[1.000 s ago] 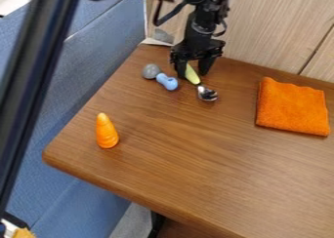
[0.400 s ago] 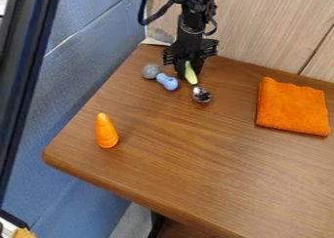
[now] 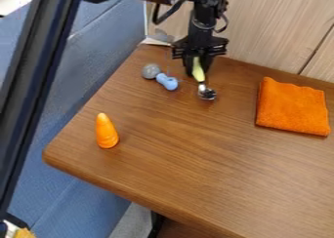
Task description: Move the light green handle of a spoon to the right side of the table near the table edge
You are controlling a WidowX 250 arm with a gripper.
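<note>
My gripper [image 3: 198, 72] hangs over the back of the wooden table [image 3: 196, 154], right of the blue and grey toy. Its two fingers are closed around the light green handle [image 3: 198, 70] of the spoon. The spoon's metal bowl [image 3: 206, 92] points toward the front, just below the fingertips. Whether the spoon touches the tabletop, I cannot tell.
A blue toy with a grey round end [image 3: 167, 81] lies close to the left of the gripper. An orange cone-shaped toy [image 3: 106, 131] is near the left corner. At the right lies a folded orange cloth [image 3: 292, 107]. Wood panelling [image 3: 274, 27] rises behind the table.
The fingers, wider apart at first, have closed on the handle. Gripper and spoon shifted left, then back right, and the spoon now stands straighter toward the front.
</note>
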